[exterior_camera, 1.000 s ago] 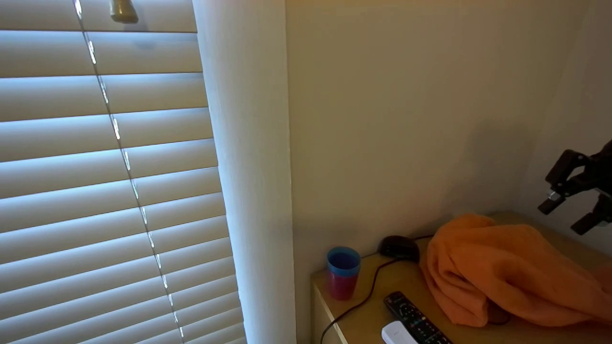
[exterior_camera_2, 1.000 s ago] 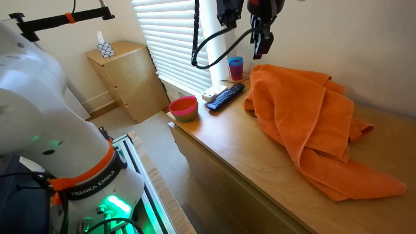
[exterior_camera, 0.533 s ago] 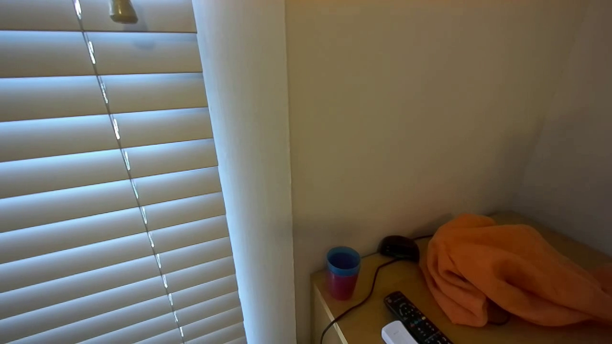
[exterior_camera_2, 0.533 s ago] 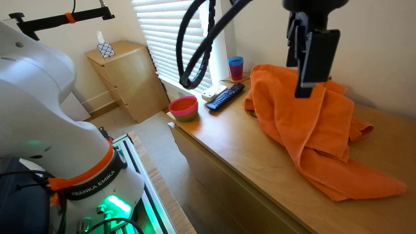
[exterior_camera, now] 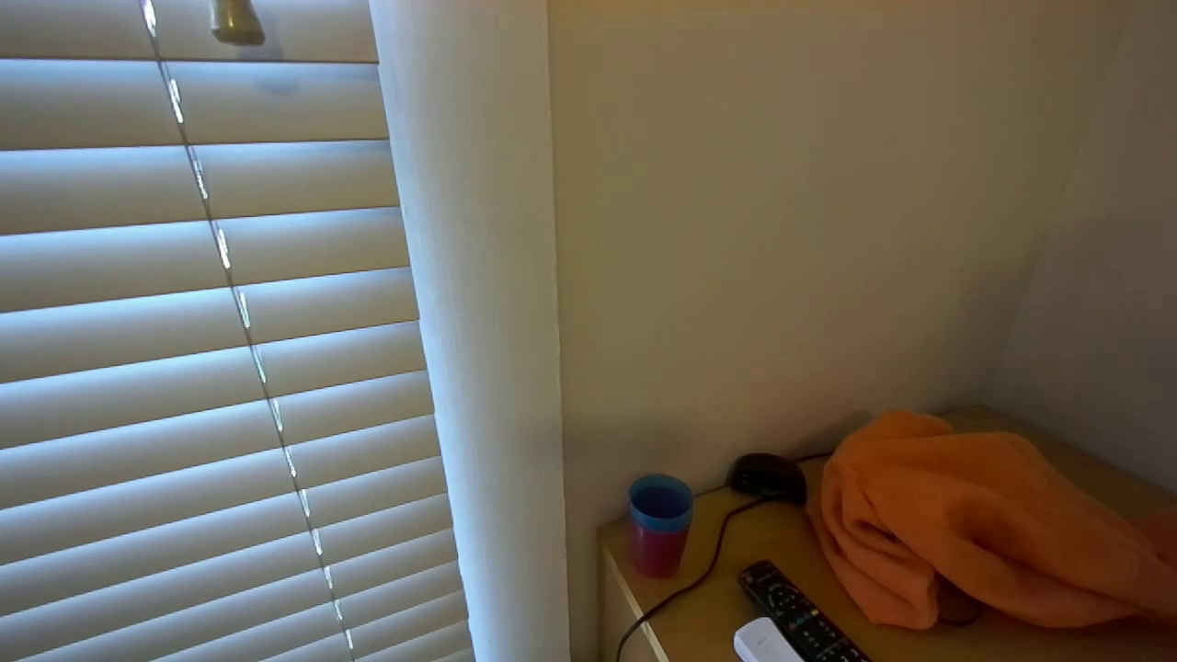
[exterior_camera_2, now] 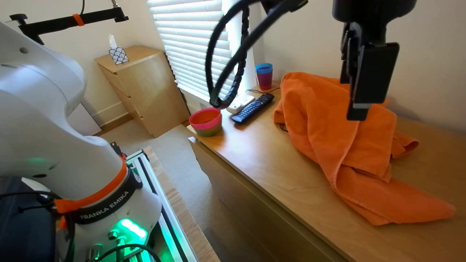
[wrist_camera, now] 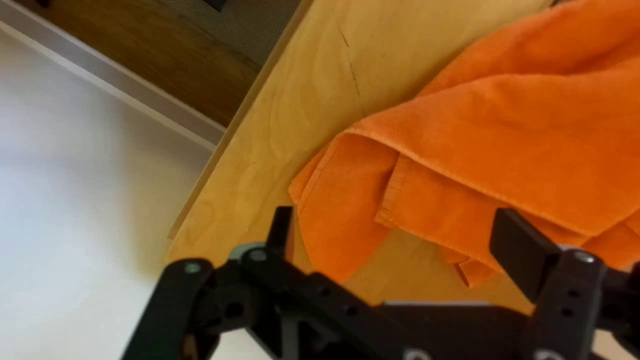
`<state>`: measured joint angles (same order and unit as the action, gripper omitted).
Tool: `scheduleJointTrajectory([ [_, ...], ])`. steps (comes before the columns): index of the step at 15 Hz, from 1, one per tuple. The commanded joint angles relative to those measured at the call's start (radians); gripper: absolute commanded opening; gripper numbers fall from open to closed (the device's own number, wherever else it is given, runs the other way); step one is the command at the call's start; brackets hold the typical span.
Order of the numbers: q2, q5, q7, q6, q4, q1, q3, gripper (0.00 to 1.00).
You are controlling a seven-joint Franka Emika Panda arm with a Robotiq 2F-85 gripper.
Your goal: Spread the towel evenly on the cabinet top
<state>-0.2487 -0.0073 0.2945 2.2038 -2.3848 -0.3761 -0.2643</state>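
Observation:
The orange towel (exterior_camera_2: 327,120) lies bunched and folded on the light tan cabinet top (exterior_camera_2: 262,160). It shows in both exterior views, with its rumpled side (exterior_camera: 993,515) by the wall. In the wrist view, the towel (wrist_camera: 500,140) has overlapping folds, and one flap points toward the lower left over the bare cabinet top (wrist_camera: 285,115). My gripper (exterior_camera_2: 356,98) is above the towel in an exterior view, in front of its middle. In the wrist view, the gripper (wrist_camera: 395,212) has its fingers wide apart with nothing between them. The towel's underside is hidden.
A blue and magenta cup (exterior_camera_2: 264,76), a black remote (exterior_camera_2: 253,108), a white power strip (exterior_camera_2: 240,103) and a pink and green bowl (exterior_camera_2: 206,122) stand toward the window end. A black mouse-like object (exterior_camera: 768,477) with a cable lies by the wall. The wall runs behind the towel.
My gripper has moved right and down, from near the cup to above the towel's middle, and out of an exterior view. The towel has not moved.

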Motion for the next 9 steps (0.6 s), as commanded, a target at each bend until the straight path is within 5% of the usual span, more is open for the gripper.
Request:
scheduleJointTrajectory([
  [1, 0.168, 0.070, 0.131, 0.200, 0.025, 0.003, -0.015, 1.00],
  [4, 0.328, 0.090, 0.237, 0.340, 0.052, -0.005, -0.038, 1.00],
  [9, 0.521, 0.235, 0.303, 0.342, 0.135, 0.008, -0.071, 1.00],
])
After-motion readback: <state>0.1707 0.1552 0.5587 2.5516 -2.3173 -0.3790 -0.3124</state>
